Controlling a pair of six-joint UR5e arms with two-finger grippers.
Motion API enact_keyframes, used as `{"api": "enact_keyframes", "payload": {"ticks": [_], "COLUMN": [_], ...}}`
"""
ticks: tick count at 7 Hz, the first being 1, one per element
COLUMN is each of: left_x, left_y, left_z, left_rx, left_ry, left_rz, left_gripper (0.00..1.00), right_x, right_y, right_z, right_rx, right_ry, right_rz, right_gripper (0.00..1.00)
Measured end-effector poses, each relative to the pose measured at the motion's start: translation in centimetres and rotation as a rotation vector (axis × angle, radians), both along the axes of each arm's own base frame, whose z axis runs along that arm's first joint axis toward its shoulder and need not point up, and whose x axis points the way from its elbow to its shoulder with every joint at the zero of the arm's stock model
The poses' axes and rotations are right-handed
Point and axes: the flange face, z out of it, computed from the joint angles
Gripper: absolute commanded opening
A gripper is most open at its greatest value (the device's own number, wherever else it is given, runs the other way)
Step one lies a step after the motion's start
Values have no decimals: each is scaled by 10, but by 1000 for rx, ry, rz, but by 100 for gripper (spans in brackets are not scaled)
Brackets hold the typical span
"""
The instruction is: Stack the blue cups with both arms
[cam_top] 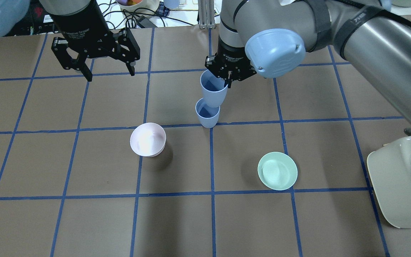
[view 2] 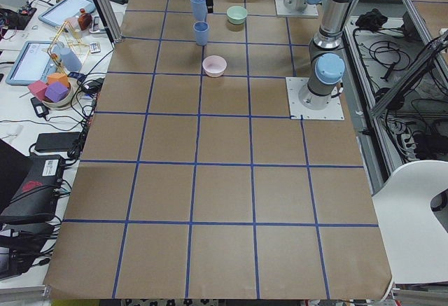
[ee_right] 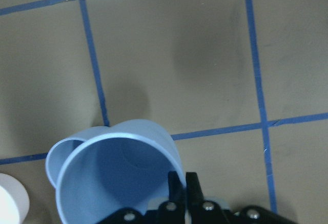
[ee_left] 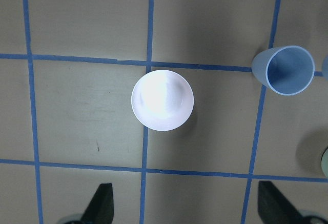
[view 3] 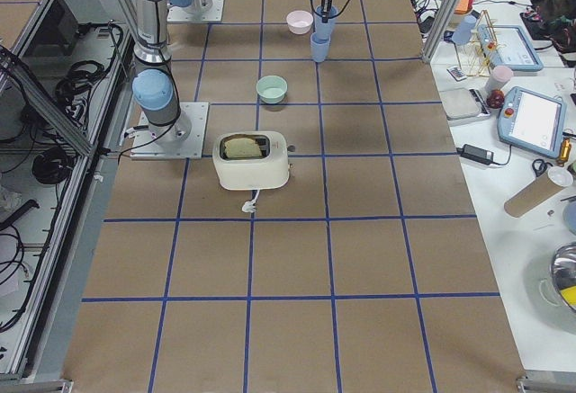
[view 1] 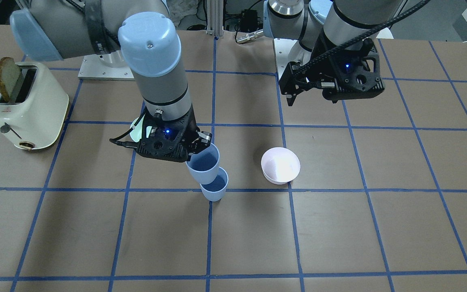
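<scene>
The right gripper (cam_top: 228,79), clamped on the rim of the upper blue cup (cam_top: 213,91), holds it just over the standing blue cup (cam_top: 207,115) mid-table (the left gripper (cam_top: 110,74) gapes wide, empty), so an off-centre release may topple both.

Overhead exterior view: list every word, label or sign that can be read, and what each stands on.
"Adaptive Gripper": white print on the black body of the left tool, faint but legible.
White print on the right tool, which holds the upper blue cup: too small to read.
Red triangular mark on the toaster: blurred, unreadable.
</scene>
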Motion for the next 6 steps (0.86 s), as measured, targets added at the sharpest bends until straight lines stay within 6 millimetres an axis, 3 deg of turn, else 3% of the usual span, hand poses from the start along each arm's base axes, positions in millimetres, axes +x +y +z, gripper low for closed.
{"api": "enact_keyframes", "payload": {"ticks": [1,3,6], "left_x": [4,7,6], "left_y": [0,-7,-15], "left_z": [1,-1,-16], "left_rx": [-3,-32,-151], "left_ry": [-1,-3,0], "left_rz": [7,-12,-44], "left_gripper": [100,100,100], "right_x": [12,18,21], "right_y": [6,12,4], "right_z": [-5,-20,-40], "right_rx": [4,24,0], "right_ry": [1,9,8], "right_rz": [-5,0,2], "right_gripper": [0,0,0]}}
